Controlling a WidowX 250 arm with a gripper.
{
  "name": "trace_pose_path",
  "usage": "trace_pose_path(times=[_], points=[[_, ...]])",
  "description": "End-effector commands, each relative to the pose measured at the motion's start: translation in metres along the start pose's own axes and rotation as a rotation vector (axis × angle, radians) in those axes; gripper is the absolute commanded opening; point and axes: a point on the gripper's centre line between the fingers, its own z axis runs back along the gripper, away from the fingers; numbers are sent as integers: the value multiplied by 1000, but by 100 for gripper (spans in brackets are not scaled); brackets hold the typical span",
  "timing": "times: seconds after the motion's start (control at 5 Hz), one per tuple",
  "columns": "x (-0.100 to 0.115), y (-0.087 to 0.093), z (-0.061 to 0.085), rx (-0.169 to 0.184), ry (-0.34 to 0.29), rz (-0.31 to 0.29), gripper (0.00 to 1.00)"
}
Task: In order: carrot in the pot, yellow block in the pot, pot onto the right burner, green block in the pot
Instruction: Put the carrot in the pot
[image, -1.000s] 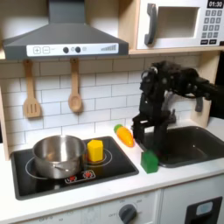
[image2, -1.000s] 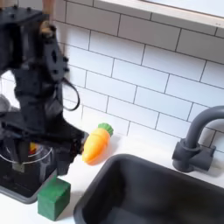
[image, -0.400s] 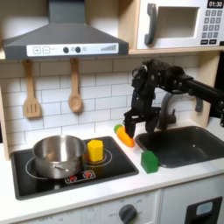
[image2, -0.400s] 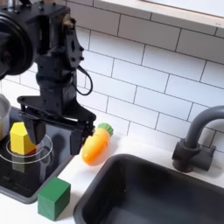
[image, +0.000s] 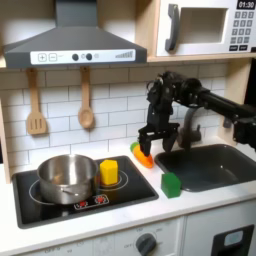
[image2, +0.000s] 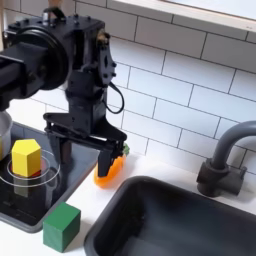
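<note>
The orange carrot (image: 141, 156) (image2: 106, 171) lies on the counter between the stove and the sink. My gripper (image: 150, 148) (image2: 112, 158) stands open right over it, the fingers not yet around the carrot, whose green top still shows. In the first exterior view, the steel pot (image: 67, 178) sits on the left burner with the yellow block (image: 108, 171) on the burner to its right. The yellow block (image2: 27, 158) also stands on a burner ring at the second exterior view's left. The green block (image: 171, 184) (image2: 61, 226) rests at the counter's front, near the sink corner.
A dark sink (image: 215, 166) (image2: 170, 222) with a grey faucet (image2: 221, 165) lies beside the carrot. The black stovetop (image: 80, 205) holds both burners. Two wooden utensils (image: 85, 100) hang on the tiled wall under the hood.
The arm swung from over the sink toward the stove and came down over the carrot, its fingers not yet straddling it. The pot and both blocks stayed put.
</note>
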Motion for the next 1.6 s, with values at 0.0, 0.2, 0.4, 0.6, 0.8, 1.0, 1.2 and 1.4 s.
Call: trace_pose_path(times=[0.0,0.2,0.4,0.6,0.8,1.0,1.2,1.4], points=[[22,4,-19,-2,21,23,100],[34,6,-25,3,22,36,100],[40,6,-30,1,25,44,100],[44,8,-35,12,31,44,100],[47,8,-37,4,29,45,100],[48,6,-40,7,31,44,100],[45,4,-50,9,52,32,100],[48,6,-54,8,42,41,100]])
